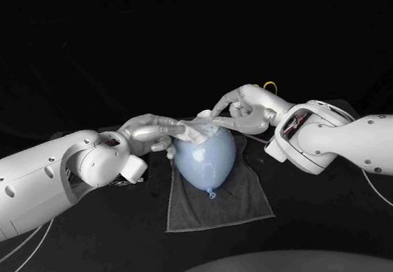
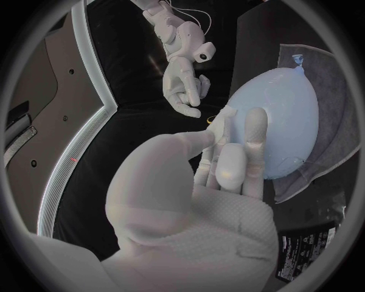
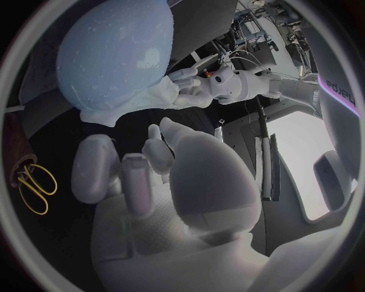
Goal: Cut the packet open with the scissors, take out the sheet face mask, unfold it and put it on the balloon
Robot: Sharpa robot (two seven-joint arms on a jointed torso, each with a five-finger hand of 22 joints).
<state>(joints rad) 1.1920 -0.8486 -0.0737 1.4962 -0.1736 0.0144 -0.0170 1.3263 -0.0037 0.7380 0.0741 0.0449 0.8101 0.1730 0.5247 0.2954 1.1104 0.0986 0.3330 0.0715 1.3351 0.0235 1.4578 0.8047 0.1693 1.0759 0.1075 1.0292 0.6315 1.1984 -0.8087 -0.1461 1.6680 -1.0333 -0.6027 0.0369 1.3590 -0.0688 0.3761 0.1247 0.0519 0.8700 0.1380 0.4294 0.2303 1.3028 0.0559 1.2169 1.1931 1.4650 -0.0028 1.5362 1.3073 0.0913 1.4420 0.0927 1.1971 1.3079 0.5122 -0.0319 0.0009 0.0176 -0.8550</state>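
**Black table, black backdrop**

A black table (image 1: 76,267) fills the foreground of the head view, its surface matt and dark. Behind it hangs a black backdrop (image 1: 180,33), and in the low light the table's far edge can hardly be told from it. A dark grey cloth (image 1: 230,208) lies flat near the table's middle, its long sides running away from the camera; the left wrist view shows its woven texture.

pale blue balloon (image 1: 206,159), white mask (image 1: 191,130), grey cloth (image 1: 193,206)

L hand (image 1: 152,131) pinching, R hand (image 1: 237,111) fingers apart
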